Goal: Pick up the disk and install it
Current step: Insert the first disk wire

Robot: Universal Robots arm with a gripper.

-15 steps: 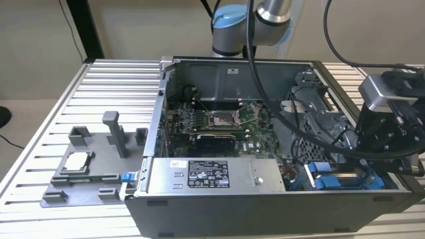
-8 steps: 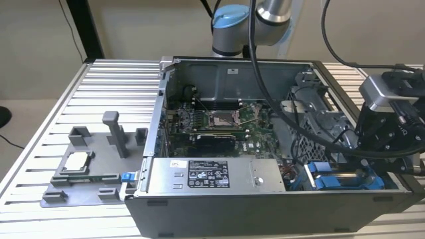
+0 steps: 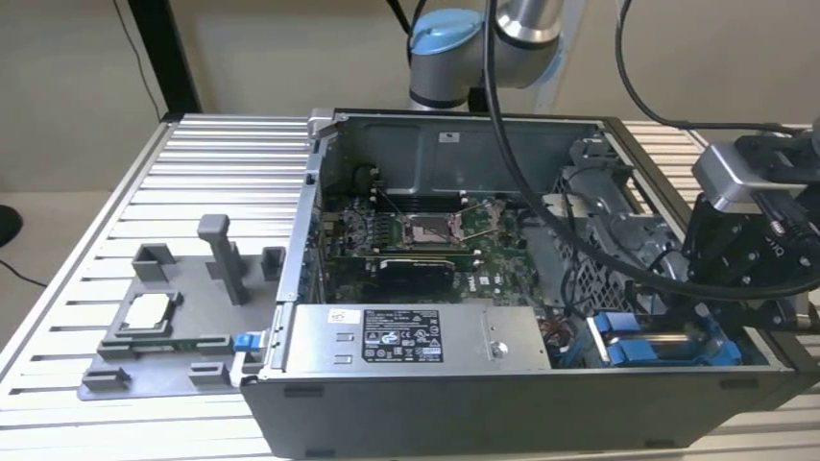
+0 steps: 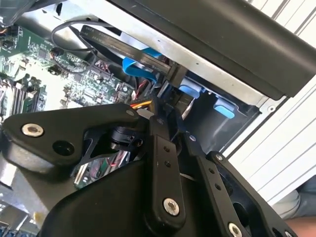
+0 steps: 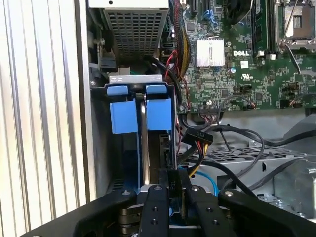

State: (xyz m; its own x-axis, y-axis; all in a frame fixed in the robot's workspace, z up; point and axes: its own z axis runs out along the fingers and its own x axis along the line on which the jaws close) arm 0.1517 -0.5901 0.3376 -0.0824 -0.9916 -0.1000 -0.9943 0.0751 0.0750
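The disk (image 5: 165, 150) stands on edge in the drive bay at the case's front corner on the exterior view's right, its bright blue bracket (image 5: 159, 113) facing up beside a second blue bracket (image 5: 123, 116). In the exterior view the blue brackets (image 3: 640, 341) show low in the case, just under my gripper (image 3: 702, 322). In both wrist views my gripper (image 5: 176, 185) (image 4: 170, 113) hangs over the bay. Its black fingers (image 5: 157, 200) are drawn close together on a thin dark edge that lines up with the disk. The rest of the disk is hidden in the bay.
The open computer case (image 3: 321, 192) holds a motherboard (image 3: 423, 230), a grey power supply box (image 3: 410, 336) and bundles of cables (image 5: 207, 143) next to the bay. A grey fixture (image 3: 167, 327) with a small silver chip (image 3: 144, 312) lies on the slatted table (image 3: 192, 163) at the exterior view's left.
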